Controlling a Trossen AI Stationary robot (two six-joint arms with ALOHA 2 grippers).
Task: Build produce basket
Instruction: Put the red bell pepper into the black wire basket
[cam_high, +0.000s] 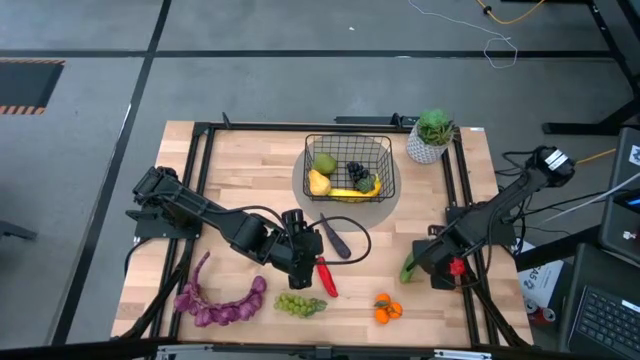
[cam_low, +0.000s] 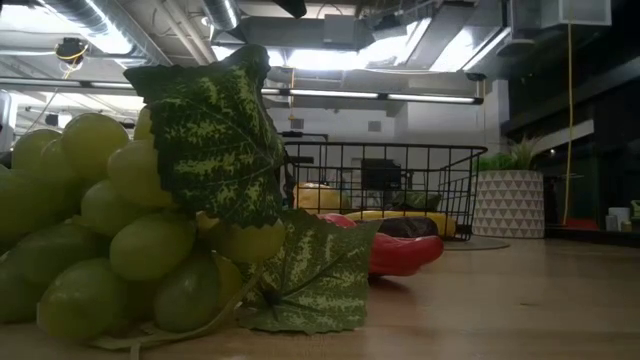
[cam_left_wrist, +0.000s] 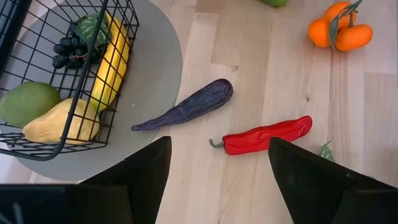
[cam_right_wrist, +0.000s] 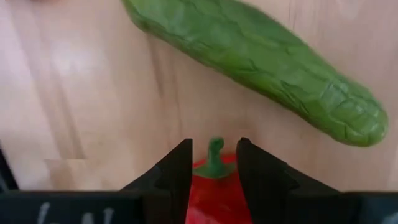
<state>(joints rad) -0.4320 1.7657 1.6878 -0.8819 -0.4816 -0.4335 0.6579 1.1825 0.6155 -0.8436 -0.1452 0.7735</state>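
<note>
The black wire basket (cam_high: 347, 165) stands on a grey round mat at the far middle and holds a green apple, a yellow fruit, dark grapes and a banana. My left gripper (cam_high: 311, 262) is open above the table. The red chili (cam_left_wrist: 264, 136) and the dark eggplant (cam_left_wrist: 186, 107) lie on the wood just beyond its fingers. My right gripper (cam_right_wrist: 213, 167) is part open over a red fruit with a green stem (cam_high: 457, 267) at the right. The cucumber (cam_right_wrist: 261, 59) lies on the table beside it. Green grapes (cam_high: 299, 304), purple onions (cam_high: 220, 301) and oranges (cam_high: 388, 310) lie near the front edge. My right gripper has its two fingers part open over the red fruit, one on each side of the stem end (cam_right_wrist: 211, 183). The fingers come from above, pointing down toward the table. The green stem stands up in the gap between the fingers. Whether the fruit rests on the table, I cannot tell.
A green plant in a white speckled pot (cam_high: 431, 138) stands at the far right, next to the basket. In the low view the green grapes (cam_low: 120, 230) fill the left foreground, with the chili (cam_low: 400, 250) behind them. Bare wood lies left of the basket.
</note>
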